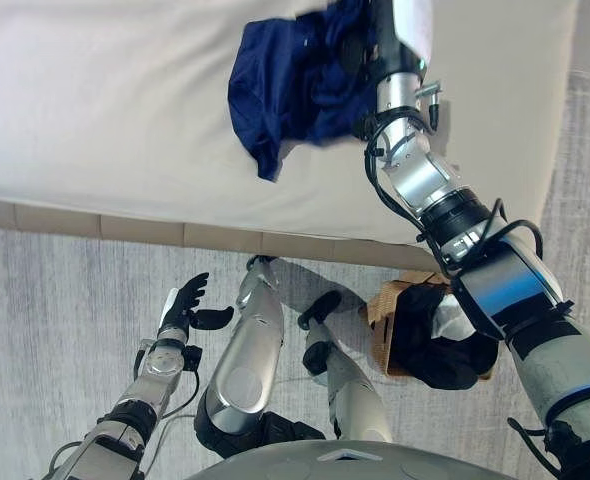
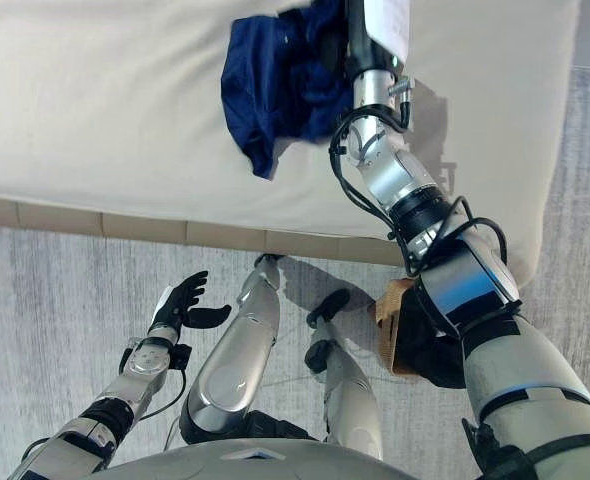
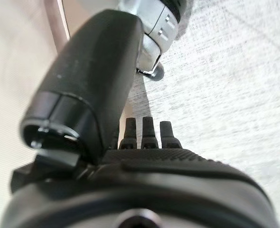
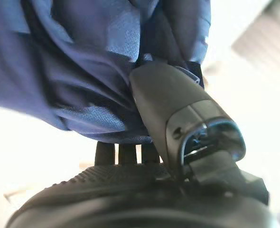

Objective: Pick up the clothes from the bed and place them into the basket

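Observation:
A navy blue garment (image 1: 285, 85) hangs bunched from my moving right hand near the far side of the cream bed (image 1: 105, 110). My right hand (image 1: 358, 48) reaches over the bed and is buried in the garment's right edge. In the right wrist view the thumb (image 4: 168, 104) presses into the blue cloth (image 4: 83, 71), which drapes over the curled fingers. The brown basket (image 1: 383, 310) stands on the floor by my right arm, with dark and white clothes inside. My left hand (image 1: 185, 305) hangs low at the left over the carpet, open and empty, with its fingers (image 3: 147, 133) straight.
The bed's front edge (image 1: 125, 228) runs across the view, with grey carpet (image 1: 55, 300) below it. The basket sits close to the bed's front right corner.

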